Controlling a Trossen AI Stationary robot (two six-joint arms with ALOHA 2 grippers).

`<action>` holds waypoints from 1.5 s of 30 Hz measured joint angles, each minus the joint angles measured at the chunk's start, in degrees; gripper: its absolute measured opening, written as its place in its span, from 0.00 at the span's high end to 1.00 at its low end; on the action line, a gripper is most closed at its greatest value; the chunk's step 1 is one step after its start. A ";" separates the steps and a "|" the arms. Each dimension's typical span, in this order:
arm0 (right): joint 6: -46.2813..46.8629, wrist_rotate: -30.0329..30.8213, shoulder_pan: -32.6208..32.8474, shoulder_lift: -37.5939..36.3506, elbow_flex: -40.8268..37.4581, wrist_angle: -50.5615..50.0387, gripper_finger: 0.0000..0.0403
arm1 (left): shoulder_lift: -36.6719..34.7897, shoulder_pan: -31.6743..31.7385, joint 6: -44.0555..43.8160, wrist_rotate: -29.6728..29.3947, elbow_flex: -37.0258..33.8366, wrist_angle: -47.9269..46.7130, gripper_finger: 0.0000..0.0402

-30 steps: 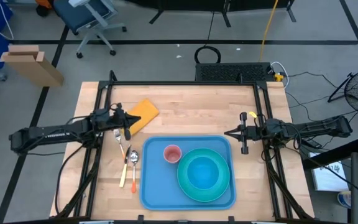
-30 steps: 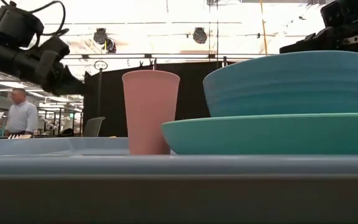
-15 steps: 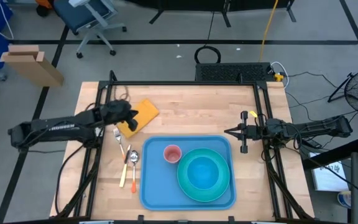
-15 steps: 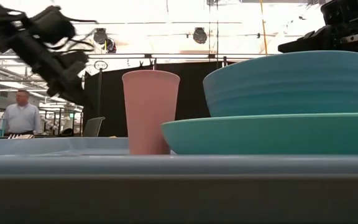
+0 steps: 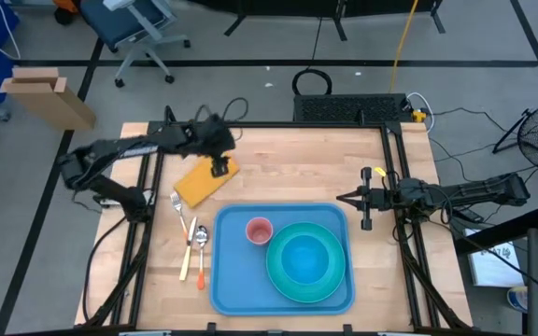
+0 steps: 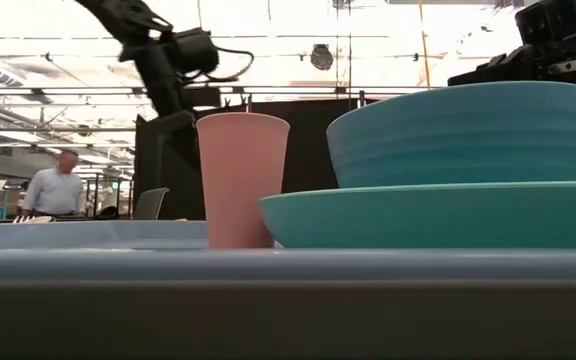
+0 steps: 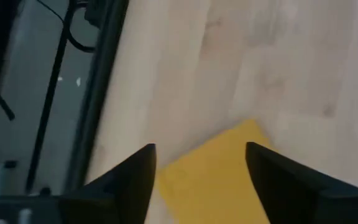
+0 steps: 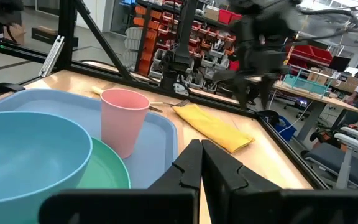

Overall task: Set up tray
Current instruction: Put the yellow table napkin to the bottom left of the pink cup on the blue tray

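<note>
Blue plastic fills the near middle of the wooden table [image 5: 278, 163]: the tray [image 5: 236, 280] lies flat there and is already partly laid. On it sits a turquoise plate [image 5: 339, 280] with a blue bowl [image 5: 304, 259] stacked inside, and a pink cup [image 5: 259, 230] stands upright just beside them, on the tray's left half.

What is left lies off the tray on its left side — a fork [image 5: 180, 213], a spoon [image 5: 200, 245] and an orange-handled utensil [image 5: 186, 261] rest on the bare wood near the rim, and a yellow napkin [image 5: 204, 177] lies farther back, apart from the tray.

Over that napkin's far end hangs the left gripper [image 5: 219, 168], its two fingers [image 7: 126, 180] spread apart with the yellow cloth showing between them, nothing pinched. The right gripper [image 5: 367, 199] waits just beside the tray's right rim, fingers pressed together and empty.

By my reckoning the dishes are done — napkin and cutlery are not yet placed.
</note>
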 joint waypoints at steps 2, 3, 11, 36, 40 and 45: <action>0.28 -0.02 0.00 0.00 0.00 -0.25 1.00 | 3.28 1.73 4.14 2.82 4.79 -5.53 0.32; 0.32 -0.02 0.00 0.00 0.00 -0.41 1.00 | 4.89 2.47 6.30 4.62 6.92 -8.52 0.31; 0.37 -0.07 0.00 0.02 0.00 -1.61 1.00 | 15.06 9.26 18.11 7.70 17.10 -21.50 0.32; -2.29 0.09 -0.24 0.00 0.00 -1.08 1.00 | 29.04 19.15 7.43 17.54 18.36 -20.01 0.34; -1.33 0.11 -0.24 0.00 0.00 -1.10 1.00 | 30.78 18.70 7.31 16.80 18.19 -20.35 0.34; -1.41 0.12 -0.26 0.00 0.00 -1.12 1.00 | 31.55 18.04 8.96 15.63 16.78 -18.40 0.34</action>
